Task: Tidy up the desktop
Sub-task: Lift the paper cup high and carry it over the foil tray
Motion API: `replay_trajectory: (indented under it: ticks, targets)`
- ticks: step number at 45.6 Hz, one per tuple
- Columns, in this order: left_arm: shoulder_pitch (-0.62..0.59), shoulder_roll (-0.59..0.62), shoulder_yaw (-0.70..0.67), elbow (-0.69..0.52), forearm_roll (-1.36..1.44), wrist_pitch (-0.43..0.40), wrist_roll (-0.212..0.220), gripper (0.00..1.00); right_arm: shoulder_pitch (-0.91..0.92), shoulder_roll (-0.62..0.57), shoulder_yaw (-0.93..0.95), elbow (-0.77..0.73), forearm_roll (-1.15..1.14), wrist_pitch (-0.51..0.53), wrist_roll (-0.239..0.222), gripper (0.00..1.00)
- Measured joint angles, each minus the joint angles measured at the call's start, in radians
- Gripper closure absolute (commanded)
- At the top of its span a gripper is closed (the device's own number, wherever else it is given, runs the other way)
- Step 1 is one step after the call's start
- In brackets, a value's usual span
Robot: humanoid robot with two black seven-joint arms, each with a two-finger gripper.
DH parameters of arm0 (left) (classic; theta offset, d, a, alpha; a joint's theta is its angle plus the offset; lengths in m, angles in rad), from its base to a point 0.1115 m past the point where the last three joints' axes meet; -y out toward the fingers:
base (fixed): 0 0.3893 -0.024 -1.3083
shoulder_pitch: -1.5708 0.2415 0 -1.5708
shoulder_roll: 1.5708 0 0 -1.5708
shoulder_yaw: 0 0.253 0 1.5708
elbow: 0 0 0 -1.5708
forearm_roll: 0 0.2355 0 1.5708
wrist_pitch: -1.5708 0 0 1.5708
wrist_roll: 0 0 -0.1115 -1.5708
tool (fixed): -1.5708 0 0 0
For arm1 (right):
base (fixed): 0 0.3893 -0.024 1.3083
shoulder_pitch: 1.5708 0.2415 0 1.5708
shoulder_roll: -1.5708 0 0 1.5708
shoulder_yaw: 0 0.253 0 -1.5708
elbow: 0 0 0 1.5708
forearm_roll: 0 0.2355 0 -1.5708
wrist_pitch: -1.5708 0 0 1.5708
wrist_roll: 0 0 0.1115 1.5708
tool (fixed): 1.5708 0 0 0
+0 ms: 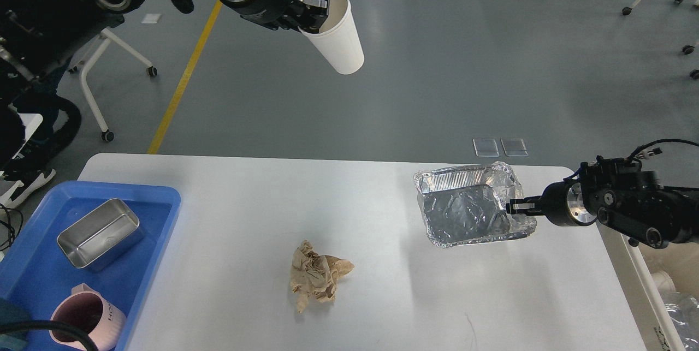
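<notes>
High above the white counter [382, 285], the left claw [315, 10] pinches the rim of a tilted white paper cup [339, 40]. At the right edge, the right claw [514, 208] grips the wall of a foil tray [464, 212]. A crumpled brown paper [317, 277] lies near the middle, beside a blue tray [33, 269].

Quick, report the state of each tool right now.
Left tool: closed on the rim of the white paper cup, held high off the glossy white desktop.
Right tool: closed on the edge of the crumpled aluminium foil tray.
</notes>
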Motion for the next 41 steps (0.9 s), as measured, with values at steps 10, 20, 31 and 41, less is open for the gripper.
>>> replay_trajectory:
  ticks: [10, 20, 31, 41]
  targets:
    - [-0.010, -0.220, 0.013, 0.127, 0.000, 0.016, 0.000, 1.00, 0.020, 0.004, 0.013, 0.022, 0.007, 0.075, 0.000, 1.00]
    - [0.011, -0.328, 0.034, 0.143, 0.007, 0.060, 0.002, 1.00, 0.044, 0.039, 0.014, 0.027, 0.094, 0.124, -0.008, 1.00]
    - [0.031, -0.340, 0.068, 0.142, 0.003, 0.078, 0.002, 1.00, 0.062, 0.109, 0.009, 0.009, 0.176, 0.141, -0.065, 1.00]
    - [0.056, -0.343, 0.081, 0.142, 0.005, 0.081, 0.011, 1.00, 0.064, 0.151, 0.008, -0.054, 0.231, 0.150, -0.125, 1.00]
